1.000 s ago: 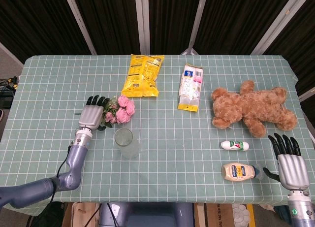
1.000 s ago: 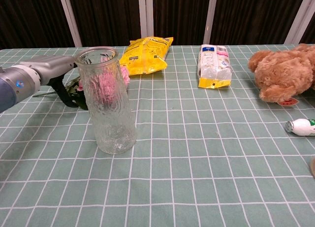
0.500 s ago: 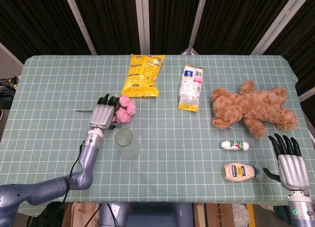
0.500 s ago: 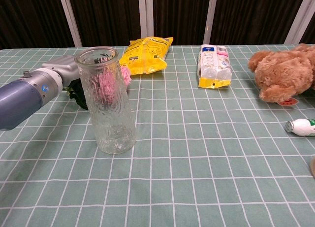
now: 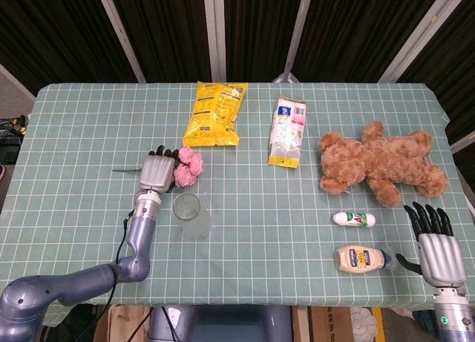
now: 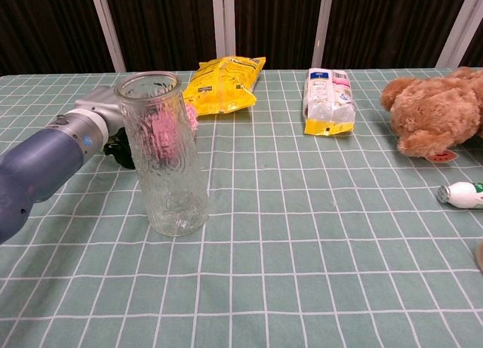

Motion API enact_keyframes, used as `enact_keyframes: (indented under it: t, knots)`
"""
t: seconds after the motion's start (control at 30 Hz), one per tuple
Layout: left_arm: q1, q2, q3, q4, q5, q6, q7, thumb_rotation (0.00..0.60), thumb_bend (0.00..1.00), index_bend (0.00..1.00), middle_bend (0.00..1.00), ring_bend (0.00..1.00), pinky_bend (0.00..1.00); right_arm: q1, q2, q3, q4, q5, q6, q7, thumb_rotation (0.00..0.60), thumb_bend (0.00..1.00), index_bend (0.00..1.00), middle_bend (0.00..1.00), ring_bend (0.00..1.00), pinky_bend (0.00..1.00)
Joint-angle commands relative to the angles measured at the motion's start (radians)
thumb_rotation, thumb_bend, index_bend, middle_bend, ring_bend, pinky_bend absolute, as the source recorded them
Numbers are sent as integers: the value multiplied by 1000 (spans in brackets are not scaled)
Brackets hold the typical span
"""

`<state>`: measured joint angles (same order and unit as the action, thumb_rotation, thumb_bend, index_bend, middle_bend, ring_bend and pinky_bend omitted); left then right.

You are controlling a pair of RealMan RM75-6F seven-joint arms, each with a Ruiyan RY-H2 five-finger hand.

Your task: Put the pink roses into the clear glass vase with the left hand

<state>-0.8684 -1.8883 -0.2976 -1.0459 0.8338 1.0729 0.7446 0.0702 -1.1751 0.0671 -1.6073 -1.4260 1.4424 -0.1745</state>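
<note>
- The pink roses (image 5: 188,166) lie on the table (image 5: 74,134) just behind the clear glass vase (image 5: 190,214), toward the yellow bag.
- The left hand (image 5: 157,171) lies over the roses' leafy end, touching them; whether its fingers grip the stems I cannot tell, since its back hides them.
- Judged by look, the roses are light and soft: blooms crush easily, the thin stem bends. The best hold is likely on the gathered stems below the blooms.
- The vase looks rigid, breakable and wide-mouthed, and probably tips easily if knocked.
- The right hand (image 5: 438,248) hangs far right of the vase, fingers spread, holding nothing.
- Count: 1 bunch of roses, 1 vase, 1 yellow snack bag (image 5: 214,113), 1 white packet (image 5: 287,131), 1 teddy bear (image 5: 382,162), 2 small bottles (image 5: 354,219).
</note>
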Motion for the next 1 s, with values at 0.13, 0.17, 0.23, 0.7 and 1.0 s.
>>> enact_keyframes:
  t: [0.13,0.17,0.23,0.7,1.0]
  knots:
    - [-11,-47,4,81,31,9,-19,600,454,337,426,293,436,-1,1,-1,-3,0,1,2,600,169,124,94,10,0]
    - [-12,-50,5,89,41,12,-29,600,468,360,452,317,454,-1,1,-1,-3,1,1,2,600,169,124,94,11,0]
    - [-11,-58,9,114,65,23,-52,600,478,381,475,337,463,-2,2,0,-5,1,2,2,600,169,124,94,10,0]
    - [64,89,-30,-8,189,60,-347,600,483,391,471,343,457,-6,9,-3,-18,-6,11,11,600,169,123,94,11,0]
    - [193,403,-131,-460,226,98,-634,600,483,392,466,335,445,-9,15,-9,-36,-20,15,18,600,169,124,94,10,0]
